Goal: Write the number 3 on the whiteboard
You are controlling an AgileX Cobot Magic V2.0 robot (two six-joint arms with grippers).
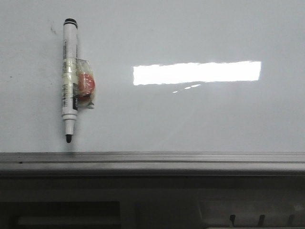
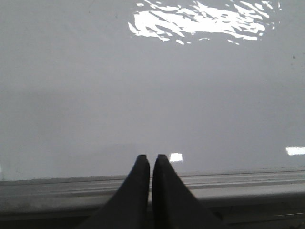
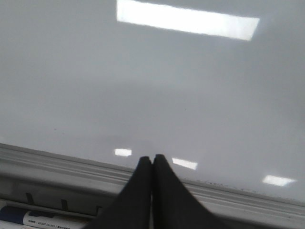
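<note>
Front view: the whiteboard [image 1: 200,119] is bare of any number 3; a marker pen [image 1: 69,78] hangs upright on its left part, tip down, above the grey ledge [image 1: 157,160]. Left wrist view: the left claw [image 2: 151,160] is clenched, holding nothing, before the board. Right wrist view: the right claw [image 3: 152,161] is likewise clenched and empty.

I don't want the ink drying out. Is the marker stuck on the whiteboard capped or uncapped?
Uncapped. The marker hangs upright on the whiteboard, its bare black tip pointing down just above the ledge.
</note>
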